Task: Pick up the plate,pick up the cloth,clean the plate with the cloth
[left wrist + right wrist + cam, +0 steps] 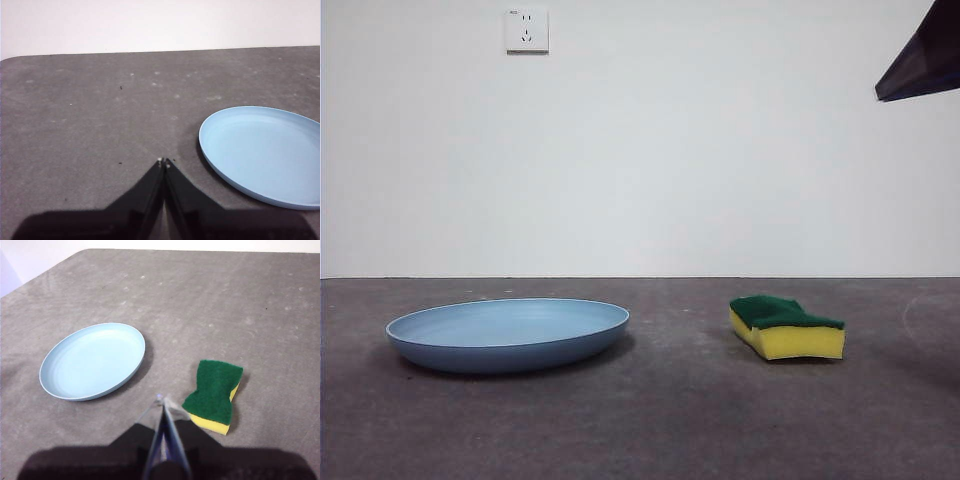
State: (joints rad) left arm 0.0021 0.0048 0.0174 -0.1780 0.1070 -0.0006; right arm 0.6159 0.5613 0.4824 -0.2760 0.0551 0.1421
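The light-blue plate (508, 333) lies flat on the grey table at the left of the front view; it also shows in the left wrist view, plate (265, 152), and in the right wrist view, plate (92, 360). The cloth (785, 326), a yellow sponge with a green top, lies to the plate's right; the right wrist view shows the cloth (214, 394) too. My left gripper (163, 161) is shut and empty, hovering beside the plate. My right gripper (162, 400) is shut and empty, high above the table, well away from the cloth. A dark arm tip (923, 60) shows at the front view's top right corner.
A white wall with a socket (526, 30) stands behind the table. The table's far edge (150, 51) runs along that wall. Bare grey table surface (680, 400) lies between and in front of the plate and the sponge.
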